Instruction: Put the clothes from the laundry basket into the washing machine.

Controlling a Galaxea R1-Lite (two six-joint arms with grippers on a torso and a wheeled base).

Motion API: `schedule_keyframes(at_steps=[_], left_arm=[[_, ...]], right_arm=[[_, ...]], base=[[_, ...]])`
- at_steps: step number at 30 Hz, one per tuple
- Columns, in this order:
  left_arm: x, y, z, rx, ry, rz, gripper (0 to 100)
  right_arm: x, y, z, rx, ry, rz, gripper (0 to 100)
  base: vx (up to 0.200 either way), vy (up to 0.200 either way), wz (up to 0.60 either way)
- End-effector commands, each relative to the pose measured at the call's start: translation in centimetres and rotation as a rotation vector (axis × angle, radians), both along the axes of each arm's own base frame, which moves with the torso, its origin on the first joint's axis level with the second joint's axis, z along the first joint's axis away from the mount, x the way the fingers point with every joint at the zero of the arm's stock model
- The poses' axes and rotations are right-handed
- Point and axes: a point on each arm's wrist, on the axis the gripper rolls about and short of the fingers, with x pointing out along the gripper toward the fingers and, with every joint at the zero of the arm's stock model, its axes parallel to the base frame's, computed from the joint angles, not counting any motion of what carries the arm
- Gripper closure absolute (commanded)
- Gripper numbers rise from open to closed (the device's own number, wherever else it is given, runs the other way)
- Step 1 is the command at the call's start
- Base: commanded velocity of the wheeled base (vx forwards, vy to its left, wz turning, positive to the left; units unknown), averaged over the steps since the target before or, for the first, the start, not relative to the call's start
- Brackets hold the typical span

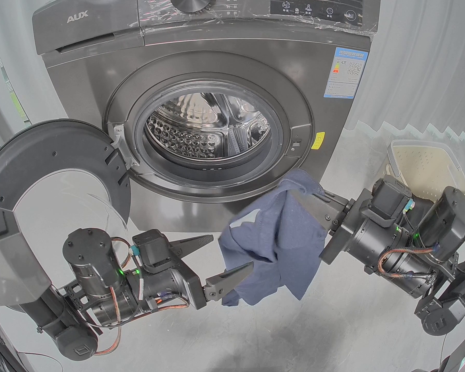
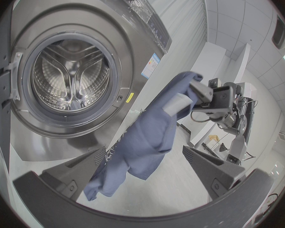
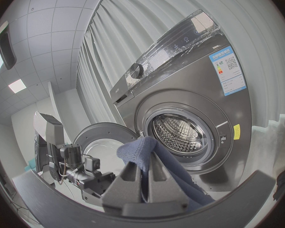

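At the far left, the round dark grey washer door (image 1: 51,151) with its glass pane stands swung fully open on its hinge. Near and just right of it, the left hand (image 1: 231,252) points to the right with its two black fingers spread wide, clamping nothing. The lower folds of a dark blue cloth garment (image 1: 279,233) hang down between those fingers. The cloth lies against or just beside one finger (image 2: 95,157), and contact cannot be told.

Behind, in the middle, the grey front-loading washing machine (image 1: 217,63) shows its open port and its shiny perforated steel drum (image 1: 206,122), with no clothes visible inside. The garment hangs in the air in front of and below the port's right lower edge, above the pale grey floor (image 1: 294,331).

Right of the cloth, the right hand (image 1: 307,202) is pinched narrow on the garment's upper edge, with the fabric bunched over its fingertips. At the far right, behind that arm, the cream perforated plastic laundry basket (image 1: 423,143) stands on the floor beside the machine.
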Motion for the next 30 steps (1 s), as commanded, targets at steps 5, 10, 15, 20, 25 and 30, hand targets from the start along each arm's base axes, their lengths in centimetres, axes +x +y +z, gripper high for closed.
schedule_keyframes(at_steps=[5, 10, 15, 20, 25, 30], left_arm=[[0.9, -0.7, -1.9, 0.039, 0.043, 0.000, 0], [0.9, -0.7, -2.2, 0.050, 0.050, -0.003, 0], [0.6, -1.2, -3.1, 0.077, 0.071, -0.018, 0], [0.9, -1.5, -3.6, 0.100, 0.053, -0.023, 0], [1.0, -2.0, -4.1, 0.114, 0.049, -0.035, 0], [2.9, -3.6, -4.8, 0.105, 0.020, 0.002, 0]], right_arm=[[0.4, 0.9, 0.2, 0.013, -0.009, -0.004, 100], [1.1, 1.3, 0.1, 0.026, 0.002, -0.042, 100], [2.2, 2.2, -0.5, 0.034, 0.020, -0.081, 100], [3.1, 2.8, 0.0, 0.063, 0.010, -0.120, 100], [3.4, 3.3, 0.2, 0.083, 0.005, -0.128, 100], [3.3, 4.2, -0.1, 0.093, 0.022, -0.128, 100]], base=[[0.000, 0.000, 0.00], [0.000, 0.000, 0.00], [0.000, 0.000, 0.00], [0.000, 0.000, 0.00], [0.000, 0.000, 0.00], [0.000, 0.000, 0.00]])
